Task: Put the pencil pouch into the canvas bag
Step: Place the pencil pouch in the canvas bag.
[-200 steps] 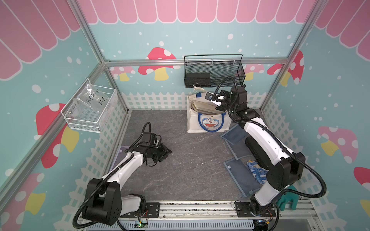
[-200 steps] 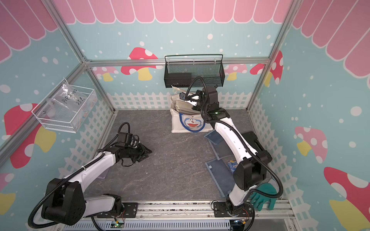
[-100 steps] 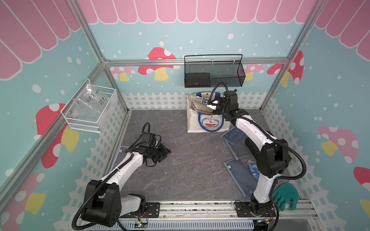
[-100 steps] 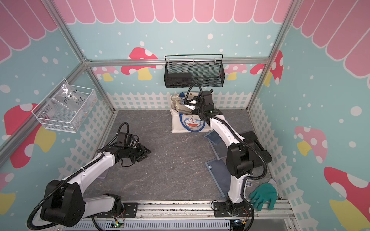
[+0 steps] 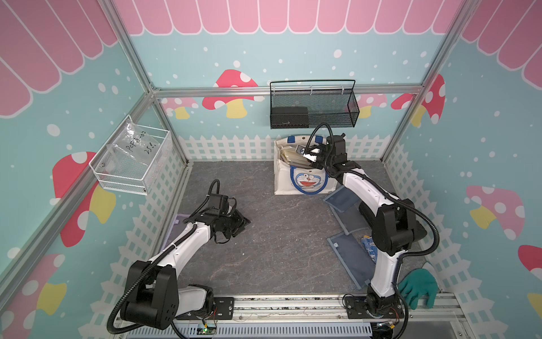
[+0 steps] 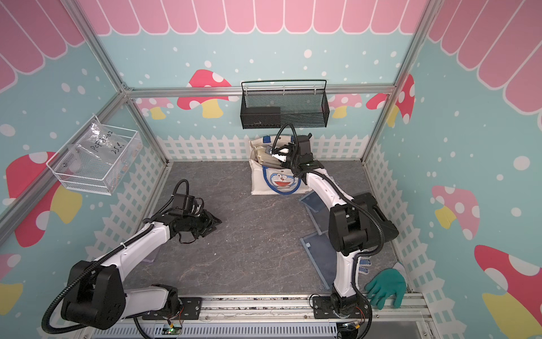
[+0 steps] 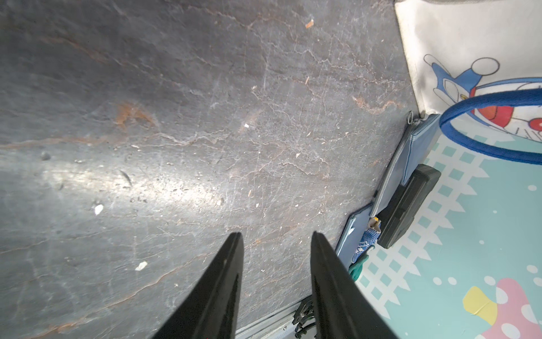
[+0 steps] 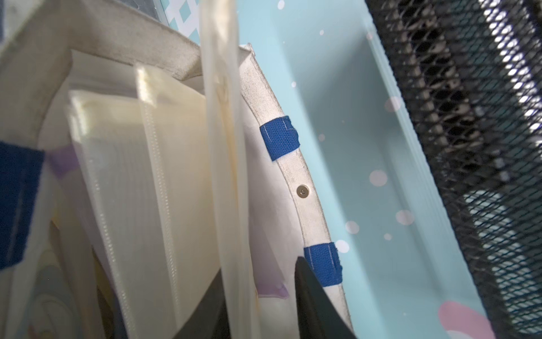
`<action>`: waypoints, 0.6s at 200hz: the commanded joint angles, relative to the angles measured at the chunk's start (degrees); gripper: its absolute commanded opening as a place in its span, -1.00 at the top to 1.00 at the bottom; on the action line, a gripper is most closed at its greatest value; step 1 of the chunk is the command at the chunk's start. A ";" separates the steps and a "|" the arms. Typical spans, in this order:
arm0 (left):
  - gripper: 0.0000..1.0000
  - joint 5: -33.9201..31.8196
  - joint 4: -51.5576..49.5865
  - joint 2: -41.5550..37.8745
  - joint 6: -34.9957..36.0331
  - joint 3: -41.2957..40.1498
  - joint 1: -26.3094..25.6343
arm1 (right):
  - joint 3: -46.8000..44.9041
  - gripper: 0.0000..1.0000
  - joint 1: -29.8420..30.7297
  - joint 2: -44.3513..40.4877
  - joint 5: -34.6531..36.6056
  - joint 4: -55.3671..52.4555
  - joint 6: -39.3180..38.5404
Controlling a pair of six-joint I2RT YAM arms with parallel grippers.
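The left gripper (image 5: 242, 224) hovers low over the grey floor mat (image 5: 272, 234), well to the left of the canvas bag (image 5: 305, 176) and nearer the front rail than the bag. In the left wrist view its two black fingers (image 7: 223, 281) stand apart by a moderate gap with only bare mat between them; it holds nothing.

The canvas bag stands upright against the white picket fence at the back wall, directly under the black wire-mesh basket (image 5: 313, 105), its cartoon cat face (image 6: 281, 182) turned toward the front. A clear wire tray (image 5: 132, 164) hangs on the side wall, far to the left of the bag. Blue flat pouches (image 5: 341, 202) lie on the mat just to the right of the bag and toward the front, and a green glove (image 5: 418, 286) sits well to the bag's right, at the front rail.

The right gripper (image 5: 308, 154) reaches over the bag's open top. In the right wrist view a pale translucent pencil pouch (image 8: 231, 182) stands on edge inside the bag, between the bag's back rim with its blue strap tabs (image 8: 280, 138) and a stack of cream zip folders (image 8: 140, 182). The pouch passes between the gripper's dark fingers (image 8: 313, 302); a gap shows on one side of it, so the jaws are partly spread, and I cannot tell whether either finger touches the pouch.
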 commanded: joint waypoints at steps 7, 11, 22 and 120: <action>0.19 -1.55 0.67 0.65 0.17 2.11 -0.22 | -1.27 0.15 -0.20 -2.34 0.42 1.98 -0.87; 0.18 -1.55 0.72 0.71 0.17 2.07 -0.22 | -1.50 0.14 -0.20 -2.27 0.47 1.90 -0.88; 0.19 -1.71 0.89 0.66 0.16 1.98 -0.22 | -2.21 0.10 -0.20 -4.91 0.68 1.97 -0.87; 0.15 -5.96 -5.09 1.37 4.08 5.57 1.19 | -2.39 0.08 0.83 -14.64 -5.52 -5.39 20.82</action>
